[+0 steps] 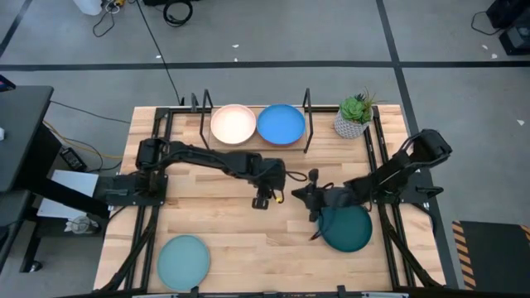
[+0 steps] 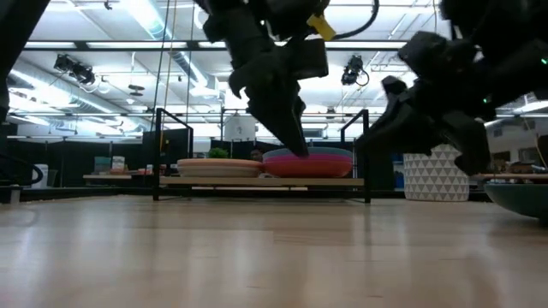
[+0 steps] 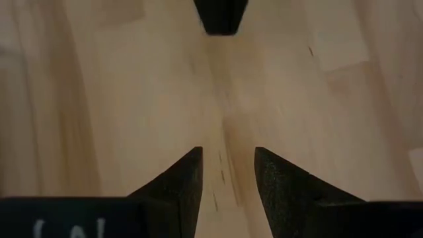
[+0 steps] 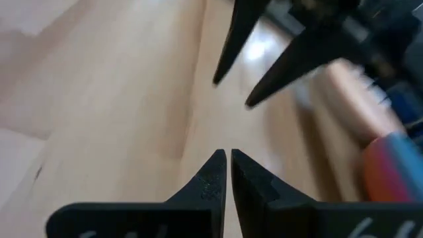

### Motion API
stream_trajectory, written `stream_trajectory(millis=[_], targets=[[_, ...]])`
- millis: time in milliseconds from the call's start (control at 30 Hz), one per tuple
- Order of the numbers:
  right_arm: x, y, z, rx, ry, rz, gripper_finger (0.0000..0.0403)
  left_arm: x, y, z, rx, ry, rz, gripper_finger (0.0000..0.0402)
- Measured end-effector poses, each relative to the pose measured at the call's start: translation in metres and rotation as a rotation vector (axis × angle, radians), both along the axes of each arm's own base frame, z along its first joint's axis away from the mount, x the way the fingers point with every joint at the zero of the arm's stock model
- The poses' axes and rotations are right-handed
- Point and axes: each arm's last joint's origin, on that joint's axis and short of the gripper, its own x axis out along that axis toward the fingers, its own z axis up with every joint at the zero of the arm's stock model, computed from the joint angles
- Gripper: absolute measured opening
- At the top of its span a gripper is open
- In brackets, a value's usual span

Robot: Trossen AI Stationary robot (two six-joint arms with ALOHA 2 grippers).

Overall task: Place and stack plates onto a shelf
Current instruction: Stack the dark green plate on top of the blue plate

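Note:
On the shelf (image 1: 308, 124), at the table's far edge, a cream plate (image 1: 233, 124) lies left of a blue plate (image 1: 281, 124). In the low view the blue plate (image 2: 310, 154) rests on a magenta one (image 2: 308, 166). A dark teal plate (image 1: 348, 232) lies on the table's right, and a light teal plate (image 1: 183, 261) sits near the front left. My left gripper (image 1: 265, 200) hangs open over bare wood at mid-table, fingers pointing down (image 3: 228, 155). My right gripper (image 1: 298, 195) is shut (image 4: 229, 155) just right of it, beside the dark teal plate's left edge, holding nothing.
A potted plant (image 1: 354, 116) in a white patterned pot stands right of the shelf. Black arm frames (image 1: 145, 223) run along both sides of the table. The two grippers are close together at mid-table; the left gripper's fingers (image 4: 264, 53) show in the right wrist view.

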Motion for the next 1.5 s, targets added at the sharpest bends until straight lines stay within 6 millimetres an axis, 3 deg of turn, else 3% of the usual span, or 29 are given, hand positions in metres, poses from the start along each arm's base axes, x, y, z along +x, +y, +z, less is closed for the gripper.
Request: stream_trajectory(millis=[233, 533, 667, 833, 967, 1067, 1500], targets=[[0.018, 0.002, 0.017, 0.106, 0.219, -0.09, 0.0025, -0.025, 0.003, -0.012, 0.026, -0.111, -0.041, 0.0143], [0.025, 0.003, 0.054, 0.278, 0.569, -0.142, 0.0031, -0.055, 0.005, -0.02, 0.085, -0.233, -0.115, 0.0143], [0.018, 0.0, 0.067, 0.334, 0.761, -0.133, 0.0057, -0.061, 0.009, -0.021, 0.112, -0.283, -0.126, 0.0143], [0.012, -0.004, 0.08, 0.44, 0.932, -0.176, 0.0117, -0.066, 0.01, -0.021, 0.127, -0.316, -0.141, 0.0143], [0.006, -0.007, 0.075, 0.485, 1.045, -0.189, 0.0155, -0.072, 0.009, -0.028, 0.113, -0.352, -0.178, 0.0143], [0.007, -0.009, 0.069, 0.483, 1.069, -0.203, 0.0161, -0.079, 0.01, -0.038, 0.109, -0.395, -0.185, 0.0143], [0.017, -0.009, 0.036, 0.457, 1.234, -0.157, 0.0116, -0.102, 0.01, -0.061, 0.068, -0.579, -0.166, 0.0143]])
